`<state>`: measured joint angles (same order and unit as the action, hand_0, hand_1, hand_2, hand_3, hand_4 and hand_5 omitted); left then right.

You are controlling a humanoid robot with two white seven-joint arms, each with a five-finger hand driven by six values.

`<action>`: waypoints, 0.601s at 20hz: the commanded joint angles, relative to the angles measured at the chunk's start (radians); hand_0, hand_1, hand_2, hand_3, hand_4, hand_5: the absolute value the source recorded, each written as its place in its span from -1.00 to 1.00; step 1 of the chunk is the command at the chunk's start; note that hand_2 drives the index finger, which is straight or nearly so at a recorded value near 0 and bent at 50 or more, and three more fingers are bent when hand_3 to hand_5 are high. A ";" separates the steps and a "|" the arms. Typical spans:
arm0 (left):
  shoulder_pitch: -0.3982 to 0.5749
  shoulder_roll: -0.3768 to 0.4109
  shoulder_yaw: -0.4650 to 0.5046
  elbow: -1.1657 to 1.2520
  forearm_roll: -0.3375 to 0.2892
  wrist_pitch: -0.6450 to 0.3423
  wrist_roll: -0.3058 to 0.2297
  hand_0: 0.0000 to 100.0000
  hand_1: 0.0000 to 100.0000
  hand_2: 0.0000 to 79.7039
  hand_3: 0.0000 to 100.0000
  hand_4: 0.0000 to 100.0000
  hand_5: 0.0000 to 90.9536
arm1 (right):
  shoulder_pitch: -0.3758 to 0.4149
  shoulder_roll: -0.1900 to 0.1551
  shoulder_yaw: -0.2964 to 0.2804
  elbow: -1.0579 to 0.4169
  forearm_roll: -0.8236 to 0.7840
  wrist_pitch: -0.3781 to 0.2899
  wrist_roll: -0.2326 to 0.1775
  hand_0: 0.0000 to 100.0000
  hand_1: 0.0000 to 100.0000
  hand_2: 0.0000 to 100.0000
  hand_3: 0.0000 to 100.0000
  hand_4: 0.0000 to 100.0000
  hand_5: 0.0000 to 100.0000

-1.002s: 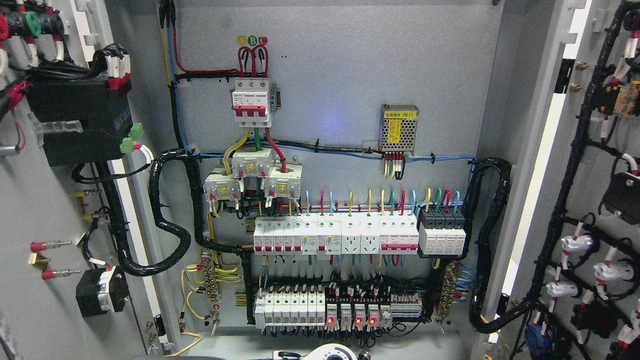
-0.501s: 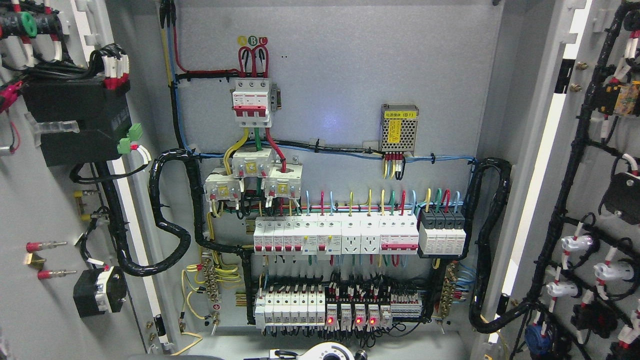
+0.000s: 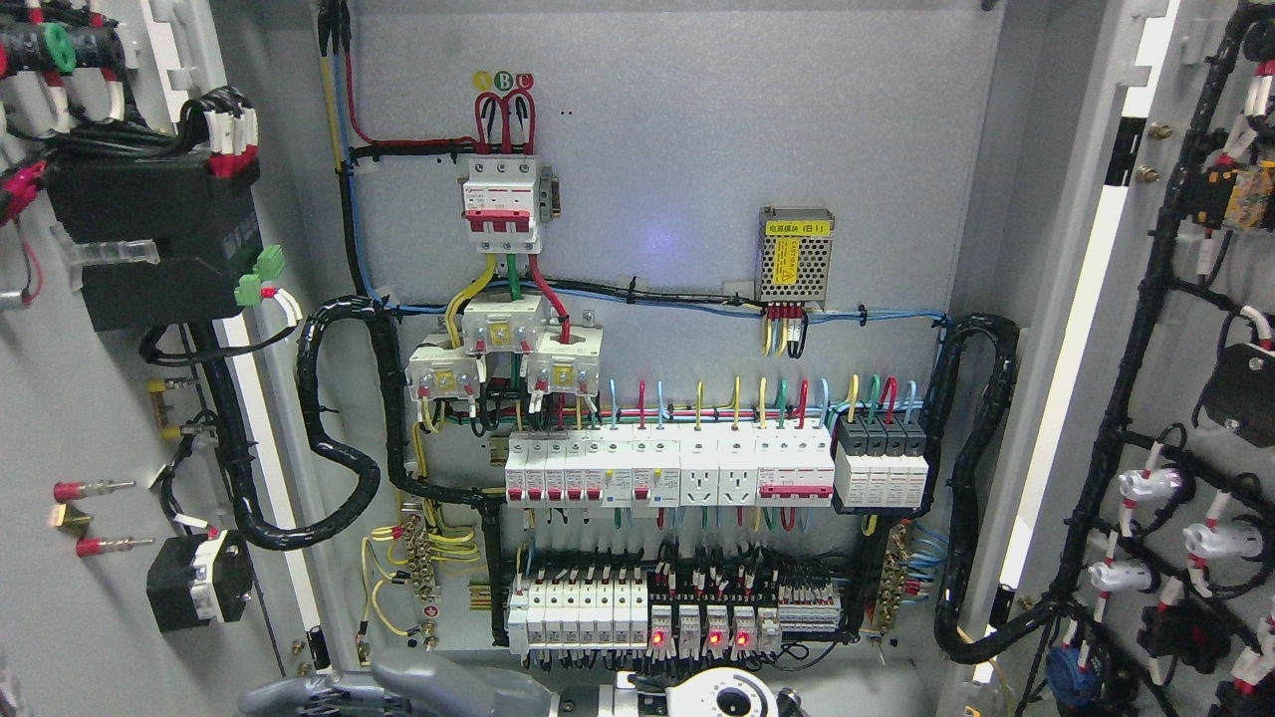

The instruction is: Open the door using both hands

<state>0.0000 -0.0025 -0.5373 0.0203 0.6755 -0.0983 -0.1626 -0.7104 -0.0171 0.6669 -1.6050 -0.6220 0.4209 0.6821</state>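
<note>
A grey robot arm has risen into the bottom edge left of centre, with a white round part beside it; its hand is cut off, so the grip cannot be judged. Both doors stand wide open: left door, right door, flanking the breaker rows. No left hand shows.
</note>
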 commanded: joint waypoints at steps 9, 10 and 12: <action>-0.002 -0.005 0.000 0.009 -0.001 0.000 -0.032 -1.00 -1.00 -1.00 -1.00 -1.00 -1.00 | 0.146 -0.090 -0.095 -0.147 0.051 -0.180 -0.217 -1.00 -1.00 -1.00 -1.00 -1.00 -1.00; -0.002 -0.002 0.000 0.009 -0.001 0.000 -0.032 -1.00 -1.00 -1.00 -1.00 -1.00 -1.00 | 0.166 -0.093 -0.096 -0.165 0.056 -0.180 -0.229 -1.00 -1.00 -1.00 -1.00 -1.00 -1.00; -0.003 0.001 0.000 0.009 0.001 0.002 -0.032 -1.00 -1.00 -1.00 -1.00 -1.00 -1.00 | 0.205 -0.099 -0.110 -0.191 0.074 -0.180 -0.274 -1.00 -1.00 -1.00 -1.00 -1.00 -1.00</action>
<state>0.0000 -0.0008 -0.5371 0.0068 0.6752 -0.0983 -0.1945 -0.5882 -0.0762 0.6023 -1.6871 -0.5762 0.2461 0.4572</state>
